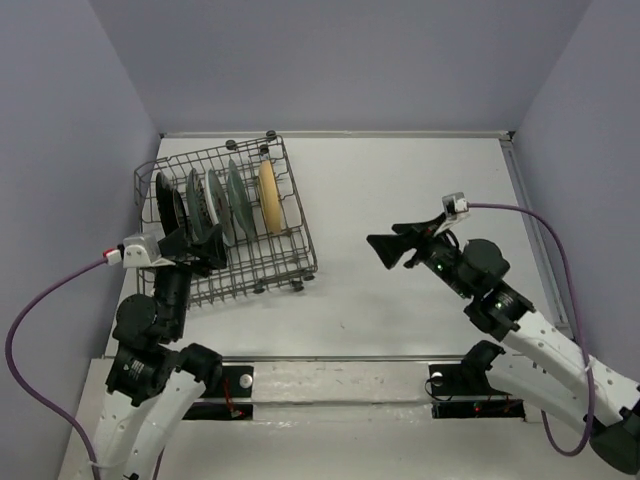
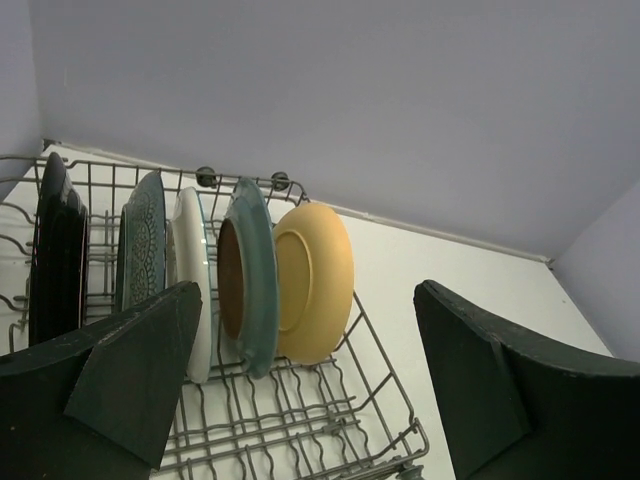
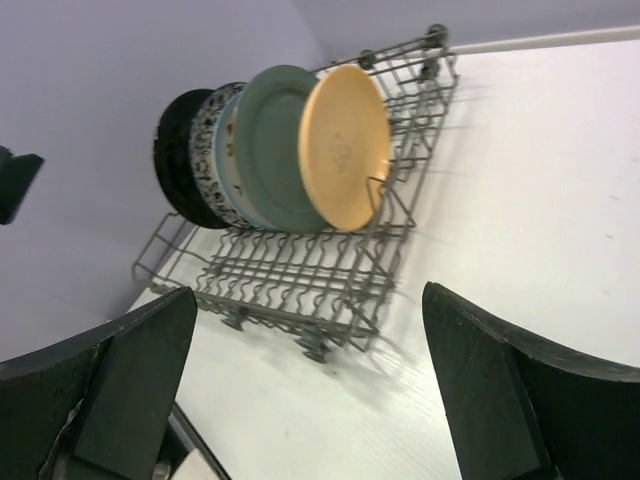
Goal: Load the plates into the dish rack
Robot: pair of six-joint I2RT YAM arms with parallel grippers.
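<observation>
Near edge: left claw (image 1: 200, 252) hung wide and empty at the near left corner of the dish rack (image 1: 290, 250); right claw (image 1: 383, 250) was equally wide and empty over the bare surface (image 1: 400, 190), well apart from the rack. Further back, five plates stood upright between tines: black-rimmed plate (image 1: 163, 205), floral plate (image 1: 196, 205), watermelon plate (image 1: 214, 200), teal plate (image 1: 236, 195), yellow-orange plate (image 1: 267, 195). No plate was seen outside the rack. Loading judged complete; next move calls only for drawing both arms clear without nudging the rack.

Five plates (image 2: 315, 280) upright in rack (image 2: 300, 412); hand (image 2: 307, 292) spread.
</observation>
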